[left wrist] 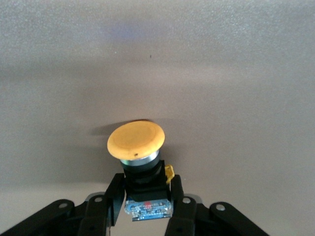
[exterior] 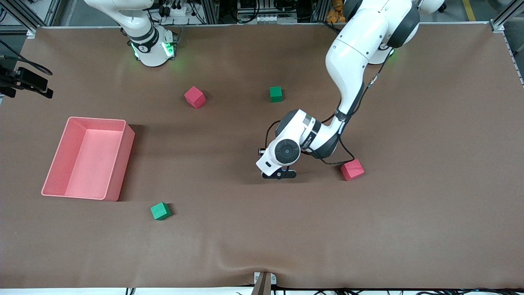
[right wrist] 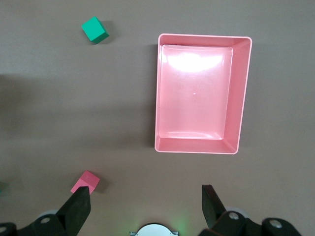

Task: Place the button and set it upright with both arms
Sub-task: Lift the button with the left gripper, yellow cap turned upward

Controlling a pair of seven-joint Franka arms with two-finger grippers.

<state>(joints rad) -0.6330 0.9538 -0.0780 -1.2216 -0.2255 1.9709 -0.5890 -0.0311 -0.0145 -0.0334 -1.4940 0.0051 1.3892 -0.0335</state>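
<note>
One orange-capped, black-bodied button

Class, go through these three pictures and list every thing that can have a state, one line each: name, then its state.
Left gripper: low over the table's middle, jaws shut on the button's black body.
Button: gripped, orange cap clear of the jaws.
Right gripper: raised above the table, jaws open, holding nothing; this arm waits.
Pink bin: upright on the table, empty.
</note>
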